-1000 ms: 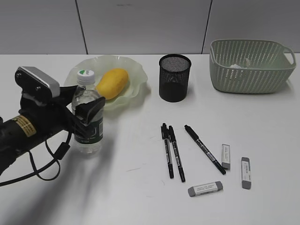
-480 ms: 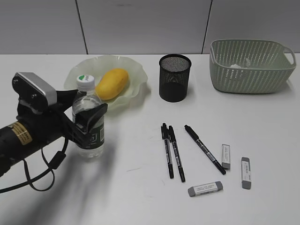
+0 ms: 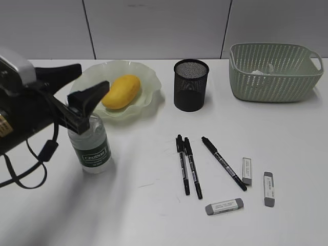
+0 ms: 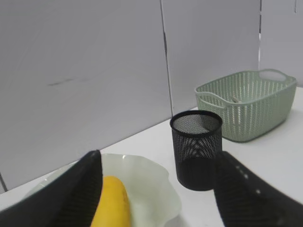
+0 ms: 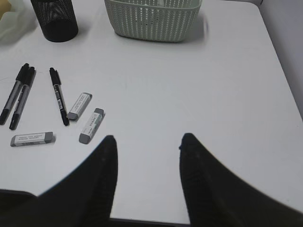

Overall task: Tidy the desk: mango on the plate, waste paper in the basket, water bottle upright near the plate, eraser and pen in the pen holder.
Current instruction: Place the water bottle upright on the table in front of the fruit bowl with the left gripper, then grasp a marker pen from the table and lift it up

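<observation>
The water bottle (image 3: pixel 92 149) stands upright on the desk (image 3: pixel 154 215), just in front of the plate (image 3: pixel 149 78); my left finger hides its cap. The mango (image 3: pixel 121 91) lies on the plate. My left gripper (image 3: pixel 91 79) is open and empty, just above the bottle. In the left wrist view the gripper (image 4: pixel 158 161) frames the mango (image 4: pixel 111 203), the plate (image 4: pixel 154 182) and the pen holder (image 4: pixel 195 149). Waste paper (image 3: pixel 260 72) lies in the basket (image 3: pixel 274 84). Three pens (image 3: pixel 193 166) and three erasers (image 3: pixel 224 206) lie on the desk. My right gripper (image 5: pixel 147 139) is open and empty.
The pen holder (image 3: pixel 190 84) stands between plate and basket. The right wrist view shows the pens (image 5: pixel 59 97), the erasers (image 5: pixel 91 125), the pen holder (image 5: pixel 54 19) and the basket (image 5: pixel 154 16) far ahead, and the desk's right edge (image 5: pixel 284 80).
My left gripper has opened, let go of the water bottle and risen above it. The bottle now stands alone on the desk.
</observation>
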You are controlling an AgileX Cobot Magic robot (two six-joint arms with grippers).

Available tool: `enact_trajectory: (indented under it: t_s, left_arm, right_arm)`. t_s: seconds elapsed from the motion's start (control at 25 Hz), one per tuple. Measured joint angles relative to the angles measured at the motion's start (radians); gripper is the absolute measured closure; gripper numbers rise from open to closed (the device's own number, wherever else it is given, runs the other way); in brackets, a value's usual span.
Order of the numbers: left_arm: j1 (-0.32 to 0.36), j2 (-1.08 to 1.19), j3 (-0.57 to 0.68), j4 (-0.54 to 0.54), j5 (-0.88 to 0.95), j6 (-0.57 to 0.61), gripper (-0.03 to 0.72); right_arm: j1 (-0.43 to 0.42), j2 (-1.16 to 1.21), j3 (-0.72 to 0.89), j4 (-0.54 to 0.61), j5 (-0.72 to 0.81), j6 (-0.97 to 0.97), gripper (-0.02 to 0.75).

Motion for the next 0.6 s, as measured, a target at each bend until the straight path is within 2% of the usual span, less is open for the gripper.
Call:
enact_trajectory:
  t_s: [0.08,0.2,0.4,0.6]
  left_arm:
    - [0.0,-0.102,-0.002,-0.023,0.088,-0.039,0.141]
    - [0.0,-0.286,-0.04,-0.057,0.41,-0.087,0.147]
    - [0.0,-0.618,-0.204,-0.102,1.266,-0.14,0.209]
    - [0.0,-0.957,-0.25,-0.106,1.888,-0.143,0.223]
  right_arm:
    - [0.0,0.0,0.0,0.0,0.0,0.0,0.396]
    - [0.0,0.0,0.0,0.0,0.0,0.0,0.423]
    - [0.0,0.0,0.0,0.0,0.0,0.001,0.43]
    - [0.0,0.0,0.0,0.001,-0.001,0.001,0.434]
